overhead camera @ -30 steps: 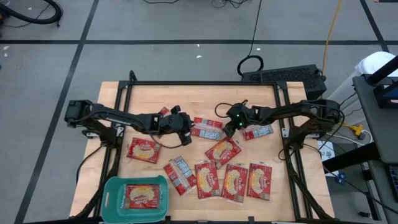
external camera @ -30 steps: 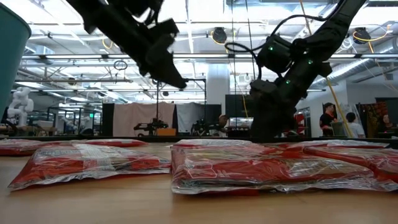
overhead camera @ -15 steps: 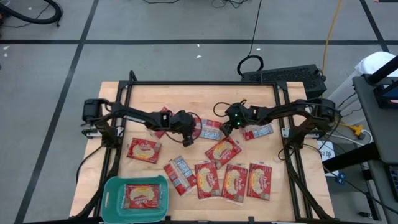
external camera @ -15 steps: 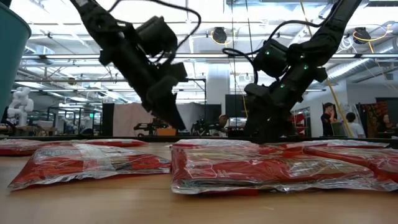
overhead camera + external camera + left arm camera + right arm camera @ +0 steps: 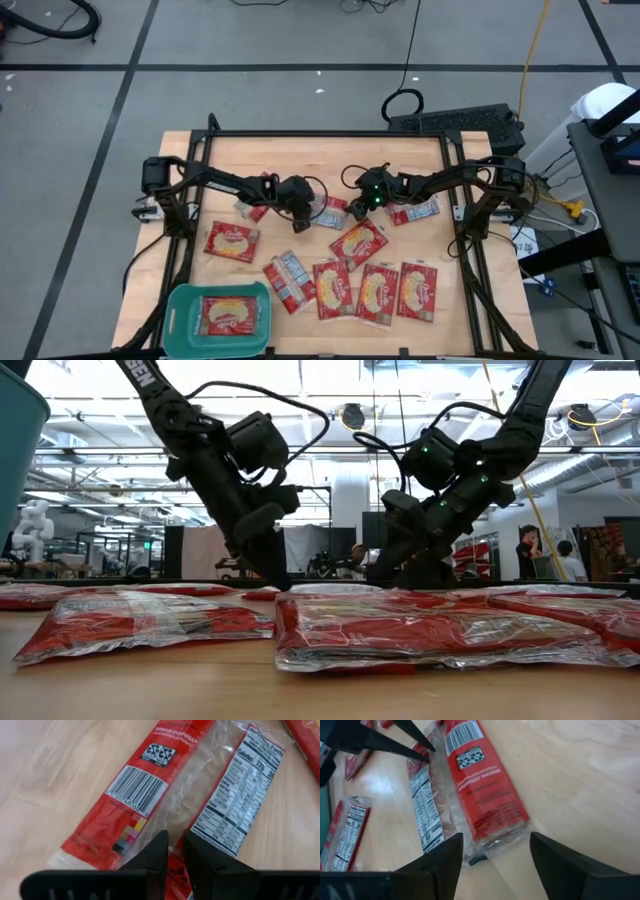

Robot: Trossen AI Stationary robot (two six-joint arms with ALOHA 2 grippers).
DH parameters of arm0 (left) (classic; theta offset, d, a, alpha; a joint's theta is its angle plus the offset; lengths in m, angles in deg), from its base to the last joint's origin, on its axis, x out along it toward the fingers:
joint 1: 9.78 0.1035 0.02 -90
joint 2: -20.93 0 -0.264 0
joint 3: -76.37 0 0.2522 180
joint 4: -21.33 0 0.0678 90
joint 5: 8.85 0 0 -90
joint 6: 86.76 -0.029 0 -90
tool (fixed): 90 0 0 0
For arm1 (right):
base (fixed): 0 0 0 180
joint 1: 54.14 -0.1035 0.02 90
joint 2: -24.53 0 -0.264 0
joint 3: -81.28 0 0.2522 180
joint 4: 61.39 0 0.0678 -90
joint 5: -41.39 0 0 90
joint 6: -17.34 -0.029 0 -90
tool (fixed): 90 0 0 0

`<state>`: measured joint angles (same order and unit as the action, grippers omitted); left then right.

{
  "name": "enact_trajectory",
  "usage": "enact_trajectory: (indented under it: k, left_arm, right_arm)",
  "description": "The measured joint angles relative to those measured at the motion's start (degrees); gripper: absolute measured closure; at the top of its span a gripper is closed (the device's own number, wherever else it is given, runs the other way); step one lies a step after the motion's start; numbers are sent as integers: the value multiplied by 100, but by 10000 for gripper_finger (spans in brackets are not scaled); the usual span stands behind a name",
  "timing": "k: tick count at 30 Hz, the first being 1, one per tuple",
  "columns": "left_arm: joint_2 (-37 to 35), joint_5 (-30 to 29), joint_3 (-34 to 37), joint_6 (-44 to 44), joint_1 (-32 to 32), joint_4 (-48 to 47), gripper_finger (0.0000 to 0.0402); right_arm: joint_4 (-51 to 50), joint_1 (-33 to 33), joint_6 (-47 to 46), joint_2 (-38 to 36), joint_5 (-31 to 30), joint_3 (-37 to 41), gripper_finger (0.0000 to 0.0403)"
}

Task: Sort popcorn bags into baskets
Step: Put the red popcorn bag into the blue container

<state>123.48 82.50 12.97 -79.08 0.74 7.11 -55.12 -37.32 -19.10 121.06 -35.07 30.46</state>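
Note:
A red popcorn bag (image 5: pixel 333 210) lies back-up and flat on the table's middle, its barcode and nutrition panel showing in the left wrist view (image 5: pixel 200 795) and the right wrist view (image 5: pixel 470 785). My left gripper (image 5: pixel 300 220) (image 5: pixel 277 582) (image 5: pixel 175 851) is slightly open and comes down on the bag's left end. My right gripper (image 5: pixel 353 209) (image 5: pixel 495 865) is open and low at the bag's right end, with a finger either side of it; no touch shows. The teal basket (image 5: pixel 180 318) sits at the near left corner with one bag (image 5: pixel 228 314) inside. My left gripper has its slightly open fingertips (image 5: pixel 422 750) on the bag's left end, by the printed colour patches (image 5: pixel 131 832). The fingers slant down from above and from the table's left. The bag stays flat on the table.
Several more red bags lie flat on the table: a near row (image 5: pixel 378 293), one at the left (image 5: pixel 232 241), one just near of the grippers (image 5: pixel 358 243) and one under the right arm (image 5: pixel 415 212). A dark frame (image 5: pixel 320 134) borders the table. People stand in the room behind (image 5: pixel 525 555).
My left gripper has gone down until its tips reached the bag's left end. My right gripper has shifted a little toward the table's left and lowered at the bag's other end. The middle bag has shifted a little toward the table's left; the other bags have not moved.

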Motion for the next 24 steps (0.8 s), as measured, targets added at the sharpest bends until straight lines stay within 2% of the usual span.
enact_trajectory:
  k: [3, 9, 14, 18, 24]
  left_arm:
    - [109, 194, -17, 44, 58, 7, 339]
    - [176, 216, -12, 153, 70, -5, 339]
    - [178, 297, -3, 191, 75, -75, 339]
    - [185, 311, -1, 200, 75, -66, 339]
    - [192, 316, 6, 200, 70, -38, 339]
  right_arm:
    - [31, -2, -30, 5, -5, 4, 195]
    - [162, -26, -58, 13, -12, 10, 207]
    - [466, -135, 261, 17, -58, 21, 228]
    - [439, -170, 527, 17, -304, 2, 275]
    - [488, -164, 860, 15, -363, -7, 383]
